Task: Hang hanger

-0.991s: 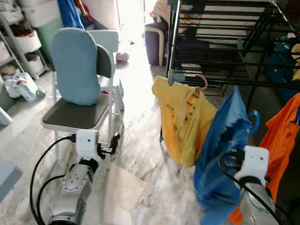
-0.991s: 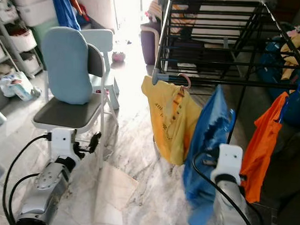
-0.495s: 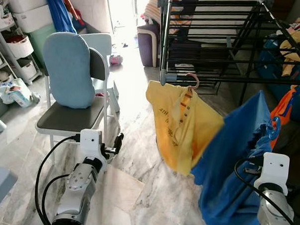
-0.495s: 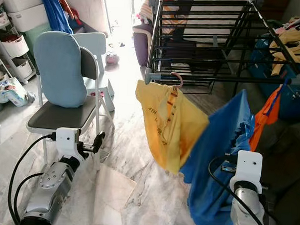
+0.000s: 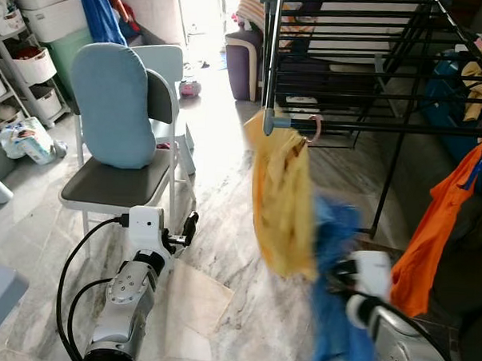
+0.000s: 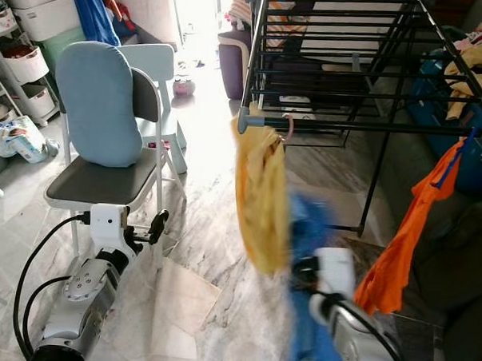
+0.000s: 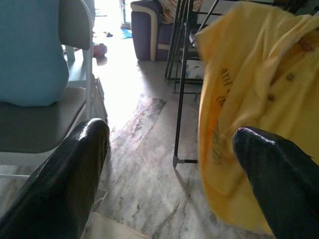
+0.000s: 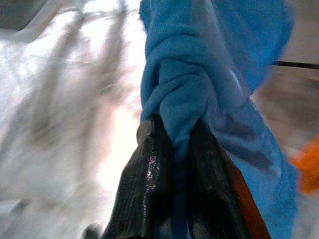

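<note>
Between the right gripper (image 8: 172, 199) fingers, clamped tight, hangs the blue garment (image 8: 209, 74) (its hanger hidden), now swung low beside the yellow shirt (image 5: 282, 198), below the rack rail (image 5: 371, 127), so hanging remains undone. Left gripper (image 7: 169, 174) idles, fingers spread.

The blue garment (image 5: 336, 288) is smeared by motion blur in both eye views, so its folds and any hanger inside it cannot be made out. It does not hide the fingers of the right gripper (image 8: 172, 149) from the head camera. The yellow shirt (image 5: 282, 200) is blurred too, its print unreadable. The floor (image 8: 60, 99) behind the blue cloth is streaked in the right wrist view. The drying rack (image 5: 350, 57) is cut off by the top edge.
</note>
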Robot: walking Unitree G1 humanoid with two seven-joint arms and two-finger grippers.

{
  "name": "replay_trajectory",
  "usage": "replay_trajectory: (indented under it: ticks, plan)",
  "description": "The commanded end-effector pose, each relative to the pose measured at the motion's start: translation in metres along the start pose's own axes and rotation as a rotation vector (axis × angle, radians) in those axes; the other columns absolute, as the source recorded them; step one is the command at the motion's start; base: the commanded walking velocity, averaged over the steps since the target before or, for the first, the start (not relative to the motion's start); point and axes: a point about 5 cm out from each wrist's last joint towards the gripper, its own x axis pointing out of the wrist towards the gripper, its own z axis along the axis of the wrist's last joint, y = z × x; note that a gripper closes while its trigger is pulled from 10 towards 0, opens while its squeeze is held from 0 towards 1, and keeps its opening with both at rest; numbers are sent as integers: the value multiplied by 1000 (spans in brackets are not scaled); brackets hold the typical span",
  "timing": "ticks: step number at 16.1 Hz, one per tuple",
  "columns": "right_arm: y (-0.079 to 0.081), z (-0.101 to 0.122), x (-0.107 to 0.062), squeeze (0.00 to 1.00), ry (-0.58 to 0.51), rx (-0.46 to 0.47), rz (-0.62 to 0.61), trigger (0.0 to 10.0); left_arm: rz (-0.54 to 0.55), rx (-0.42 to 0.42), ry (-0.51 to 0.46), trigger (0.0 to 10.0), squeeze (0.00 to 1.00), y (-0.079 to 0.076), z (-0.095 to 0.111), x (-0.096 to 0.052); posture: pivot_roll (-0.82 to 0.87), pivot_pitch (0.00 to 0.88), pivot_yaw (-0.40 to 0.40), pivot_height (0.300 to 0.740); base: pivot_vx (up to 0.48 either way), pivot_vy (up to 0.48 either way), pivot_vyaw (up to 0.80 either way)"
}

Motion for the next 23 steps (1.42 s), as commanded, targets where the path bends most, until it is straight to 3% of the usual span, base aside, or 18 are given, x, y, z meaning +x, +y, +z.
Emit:
replay_trajectory:
  ticks: [1,3,4,5,6,9,17,23]
  plan:
    - [15,8,-5,0,-15,-39,160,10000,7,4,14,10000,0,2,-1,0,-202,0,44,740,0,0,0]
    - [18,2,-14,0,21,-78,267,10000,1,6,18,10000,0,1,-1,0,-208,0,48,740,0,0,0]
    - [8,3,-13,0,20,-96,199,10000,-1,7,19,10000,0,1,-2,1,-210,0,51,740,0,0,0]
    - [-14,8,-10,0,1,-85,47,10000,-2,8,20,10000,0,1,-2,1,-210,0,51,740,0,0,0]
    - [-19,10,-10,0,-9,-82,8,10000,-2,8,19,10000,0,1,-2,1,-213,0,56,740,0,0,0]
    - [-51,30,-13,0,-98,-111,-283,10000,-20,12,7,10000,0,-1,1,3,-213,0,59,740,0,0,0]
    - [-68,44,-17,0,-202,-117,-507,10000,-52,9,-13,10000,0,-2,3,3,-214,0,64,740,0,0,0]
    - [-72,44,-17,0,-222,-113,-542,10000,-72,-8,-5,10000,0,-5,1,3,-218,0,60,740,127,0,0]
